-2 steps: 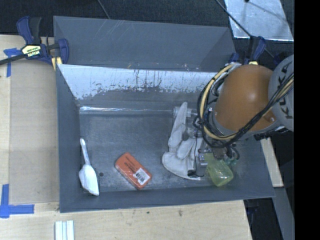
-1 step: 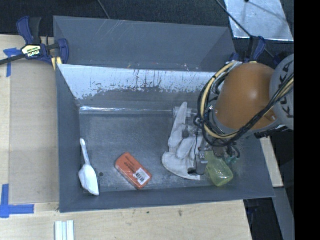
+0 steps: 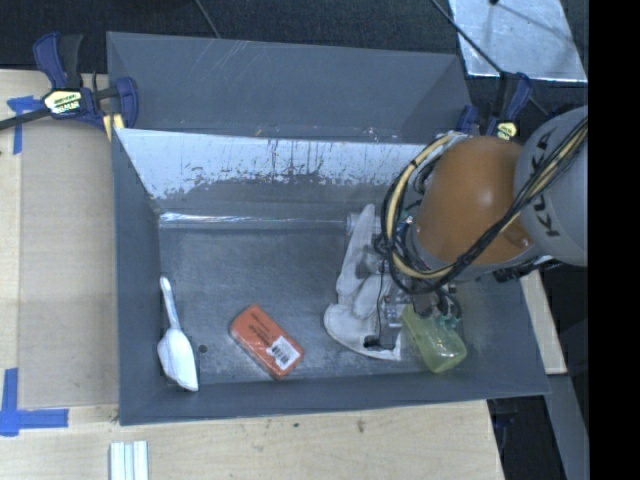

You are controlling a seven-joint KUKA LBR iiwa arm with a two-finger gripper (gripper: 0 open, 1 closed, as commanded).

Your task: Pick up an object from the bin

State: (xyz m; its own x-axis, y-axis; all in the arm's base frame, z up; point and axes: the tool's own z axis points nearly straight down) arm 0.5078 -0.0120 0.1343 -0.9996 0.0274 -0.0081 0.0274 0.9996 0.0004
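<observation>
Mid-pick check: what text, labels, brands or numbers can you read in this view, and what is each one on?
"KU": dark letters on the grey arm casing, cut off at the picture's edge, so the reading is uncertain.
White label on the orange packet: dark print, perhaps a barcode, too small to read.
White spoon: no marking that I can see.

Light is even and moderately bright, probably from overhead. The far wall of the bin (image 3: 290,158) shows a pale glare band; its floor is dimmer. The arm's orange cover (image 3: 470,203) has a soft sheen and shades the floor beneath.
</observation>
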